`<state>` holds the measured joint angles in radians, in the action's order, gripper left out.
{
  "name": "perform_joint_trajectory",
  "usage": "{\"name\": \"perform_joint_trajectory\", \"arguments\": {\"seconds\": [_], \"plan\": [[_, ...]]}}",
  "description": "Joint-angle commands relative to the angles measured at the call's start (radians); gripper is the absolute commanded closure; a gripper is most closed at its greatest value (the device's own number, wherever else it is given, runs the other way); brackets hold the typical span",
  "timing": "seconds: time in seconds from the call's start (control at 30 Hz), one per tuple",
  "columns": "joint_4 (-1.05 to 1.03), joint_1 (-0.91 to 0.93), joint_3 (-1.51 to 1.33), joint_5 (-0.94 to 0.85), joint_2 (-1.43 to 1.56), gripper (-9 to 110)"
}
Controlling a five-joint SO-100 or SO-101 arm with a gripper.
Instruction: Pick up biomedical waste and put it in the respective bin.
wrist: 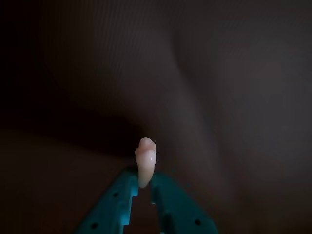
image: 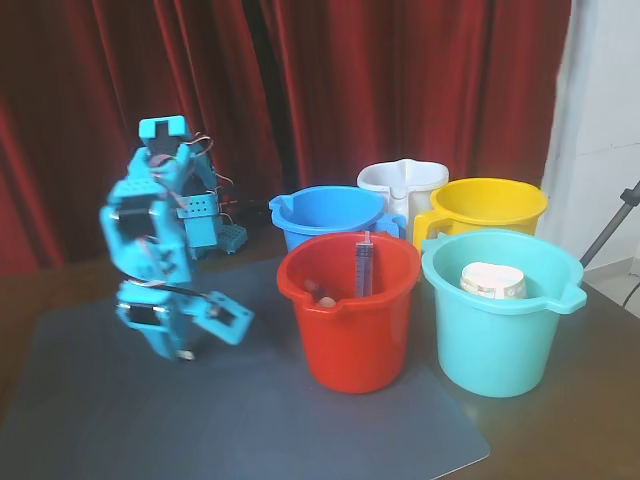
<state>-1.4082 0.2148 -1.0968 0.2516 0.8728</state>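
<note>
Arm pose: the arm point(image: 150, 230) is folded at 9 o'clock of the fixed view, wrist bent down, gripper point(image: 185, 350) low over the grey mat point(image: 250, 420) and well apart from the buckets
Gripper state: wrist view shows the teal fingers point(wrist: 114, 204) pinching the biomedical waste point(wrist: 146, 161), which stands upright between their tips, narrow end down
Waste place: held in the gripper, off the mat; too small to make out in the fixed view
Bin: yellow bucket point(image: 495, 205) at 2 o'clock in the back row, right of the white bucket point(image: 400, 178)
Fixed view only: red bucket point(image: 350, 310) at centre with an upright syringe point(image: 364, 265); teal bucket point(image: 500, 310) at 3 o'clock holding a white roll point(image: 492, 281); blue bucket point(image: 325, 215) behind the red one
Wrist view only: the pinch itself, against a dark blurred backdrop
</note>
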Motion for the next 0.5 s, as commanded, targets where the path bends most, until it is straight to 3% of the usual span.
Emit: {"name": "perform_joint_trajectory", "arguments": {"seconds": [0.0, 0.47], "plan": [[-0.071, 0.002, 0.077, 0.005, 0.029, 102], [-0.431, -0.049, 0.5, 0.149, 0.044, 102]]}}
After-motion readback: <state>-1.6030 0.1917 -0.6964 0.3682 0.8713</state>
